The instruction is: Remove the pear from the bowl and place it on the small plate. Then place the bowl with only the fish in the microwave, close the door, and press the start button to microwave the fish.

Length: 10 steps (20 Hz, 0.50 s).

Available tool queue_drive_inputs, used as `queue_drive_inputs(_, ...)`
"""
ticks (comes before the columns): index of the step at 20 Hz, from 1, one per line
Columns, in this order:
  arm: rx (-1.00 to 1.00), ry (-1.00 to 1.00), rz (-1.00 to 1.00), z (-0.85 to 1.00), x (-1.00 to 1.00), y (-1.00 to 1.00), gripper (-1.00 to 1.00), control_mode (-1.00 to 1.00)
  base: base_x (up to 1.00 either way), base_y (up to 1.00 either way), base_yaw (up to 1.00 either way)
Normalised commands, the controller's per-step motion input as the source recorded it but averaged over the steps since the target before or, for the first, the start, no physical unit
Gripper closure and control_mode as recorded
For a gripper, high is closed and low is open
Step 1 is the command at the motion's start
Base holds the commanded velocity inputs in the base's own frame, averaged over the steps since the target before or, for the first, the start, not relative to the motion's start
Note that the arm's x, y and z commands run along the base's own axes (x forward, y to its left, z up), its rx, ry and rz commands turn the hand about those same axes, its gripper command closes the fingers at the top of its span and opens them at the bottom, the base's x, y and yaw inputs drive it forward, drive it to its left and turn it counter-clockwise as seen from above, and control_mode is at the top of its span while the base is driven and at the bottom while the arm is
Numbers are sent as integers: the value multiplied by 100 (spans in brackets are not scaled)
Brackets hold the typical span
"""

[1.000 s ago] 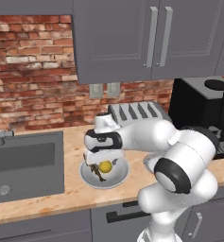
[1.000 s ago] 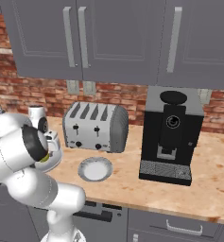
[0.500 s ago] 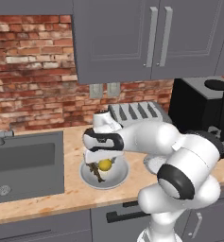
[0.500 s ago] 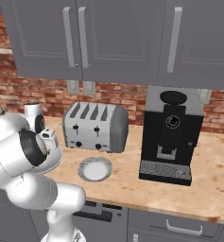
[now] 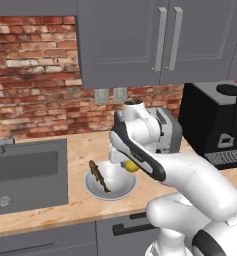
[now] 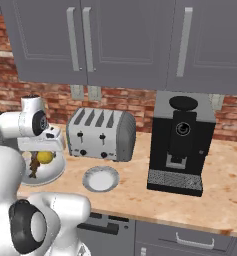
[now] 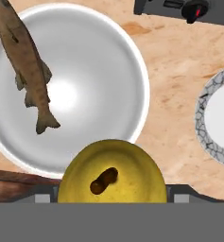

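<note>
My gripper (image 5: pixel 130 161) is shut on the small yellow pear (image 5: pixel 132 166), which hangs just above the right rim of the wide light-grey bowl (image 5: pixel 117 192). In the hand view the pear (image 7: pixel 111 179) sits low and centred between my fingers, stem end facing the camera. The brown fish (image 5: pixel 99 176) lies along the left side of the bowl (image 7: pixel 99 66), slender and dark (image 7: pixel 27 66). To the bowl's right on the counter rests the small plate (image 6: pixel 101 179) with a ridged rim, also at the hand view's right edge (image 7: pixel 216 124). From the right base view, pear (image 6: pixel 44 157) and gripper (image 6: pixel 42 151) hover over the bowl (image 6: pixel 54 174).
A grey toaster (image 6: pixel 101 134) stands behind the plate, and a black coffee machine (image 6: pixel 180 142) stands further right. A sink (image 5: pixel 25 172) is set in the counter left of the bowl. Grey cabinets hang overhead.
The jaws have closed on the pear and lifted it out of the bowl, moving slightly up and to the right. The fish stays in the bowl.
</note>
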Motion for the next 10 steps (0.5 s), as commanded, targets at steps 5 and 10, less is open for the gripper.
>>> queue_drive_inputs(5, 11, 0, -5, 13, -42, -100, 100, -100, 0, 0, 0)
queue_drive_inputs(10, 11, 7, -6, 0, -14, -100, 100, -100, 0, 0, 0)
